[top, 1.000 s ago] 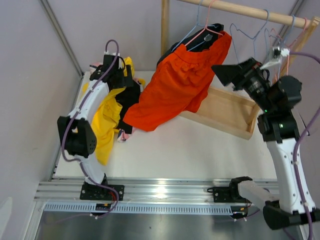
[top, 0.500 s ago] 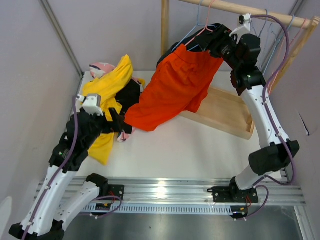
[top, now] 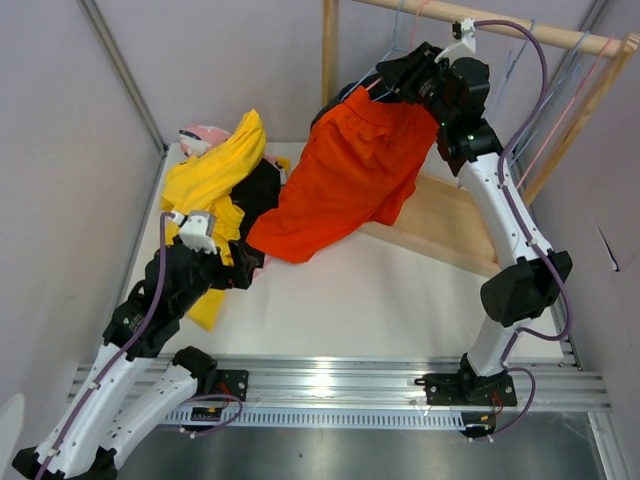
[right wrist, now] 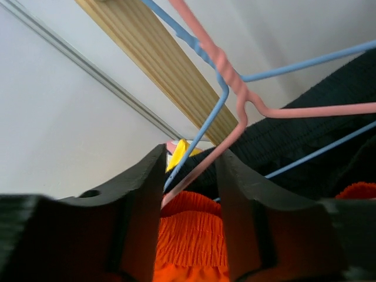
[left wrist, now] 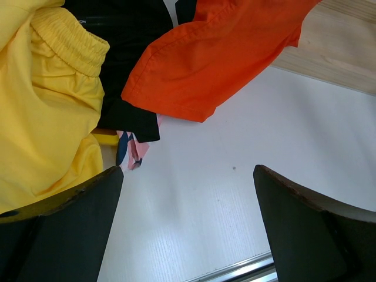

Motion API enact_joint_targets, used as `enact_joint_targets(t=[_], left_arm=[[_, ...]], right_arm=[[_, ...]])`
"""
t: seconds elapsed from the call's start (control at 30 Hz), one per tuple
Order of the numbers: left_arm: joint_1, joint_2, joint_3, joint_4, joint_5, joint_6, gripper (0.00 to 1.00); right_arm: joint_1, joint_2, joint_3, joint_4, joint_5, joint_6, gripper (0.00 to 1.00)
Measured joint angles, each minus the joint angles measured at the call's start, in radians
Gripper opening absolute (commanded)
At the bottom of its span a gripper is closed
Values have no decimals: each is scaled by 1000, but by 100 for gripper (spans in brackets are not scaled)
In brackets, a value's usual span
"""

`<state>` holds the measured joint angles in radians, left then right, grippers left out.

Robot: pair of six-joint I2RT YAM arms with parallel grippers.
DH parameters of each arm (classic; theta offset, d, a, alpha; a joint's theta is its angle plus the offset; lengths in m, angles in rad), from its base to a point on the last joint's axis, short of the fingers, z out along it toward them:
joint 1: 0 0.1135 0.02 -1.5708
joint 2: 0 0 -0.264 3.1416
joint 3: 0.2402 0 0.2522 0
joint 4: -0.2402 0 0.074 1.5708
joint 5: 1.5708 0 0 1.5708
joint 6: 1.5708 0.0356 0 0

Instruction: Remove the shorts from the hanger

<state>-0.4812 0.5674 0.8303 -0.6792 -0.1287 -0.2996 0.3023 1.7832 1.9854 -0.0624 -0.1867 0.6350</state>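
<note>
The orange-red shorts hang from a pink wire hanger under the wooden rod, their lower end trailing onto the table. My right gripper is up at their top. In the right wrist view its jaws stand narrow, with the ribbed orange waistband filling the gap and the pink and blue hanger wires passing through. Dark slate shorts hang just behind. Yellow, black and pink printed shorts lie heaped at the table's left. My left gripper is open and empty over the bare table beside that heap.
A shallow wooden tray lies tilted under the rod at the right. An upright wooden post carries the rod. More wire hangers hang bare at the rod's right end. The metal rail runs along the near edge.
My right arm swung from the right up to the top of the orange-red shorts and its jaws narrowed onto the waistband. My left arm drew back off the heap towards the near edge.
</note>
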Motion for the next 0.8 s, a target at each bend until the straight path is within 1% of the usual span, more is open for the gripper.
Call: enact_joint_targets(t=[0.03, 0.07, 0.13, 0.17, 0.23, 0.27, 0.43, 0.67, 0.73, 0.8], left_arm=[[0, -1, 0, 1, 0, 0, 99], [0, -2, 0, 4, 0, 0, 99], [0, -3, 0, 6, -2, 0, 99], [0, -3, 0, 6, -3, 0, 99], [0, -2, 0, 7, -4, 0, 99], [0, -2, 0, 8, -5, 0, 99], [0, -2, 0, 8, -10, 0, 99], [-2, 29, 12, 18, 2, 2, 99], [-10, 72, 57, 19, 15, 5, 99], [-23, 127, 138, 27, 40, 11, 99]], right_arm=[[4, 6, 1, 0, 8, 0, 34], [5, 10, 1, 0, 15, -1, 23], [12, 14, 1, -10, 24, 13, 16], [14, 16, 1, -20, 35, 20, 10], [17, 16, 1, -38, 57, 27, 6], [14, 16, -2, -42, 69, 27, 0], [10, -6, -34, -47, 105, 8, 0], [6, -111, -74, -105, 111, -4, 0], [6, -145, -75, -111, 110, -6, 0], [6, -186, -75, -114, 106, -7, 0]])
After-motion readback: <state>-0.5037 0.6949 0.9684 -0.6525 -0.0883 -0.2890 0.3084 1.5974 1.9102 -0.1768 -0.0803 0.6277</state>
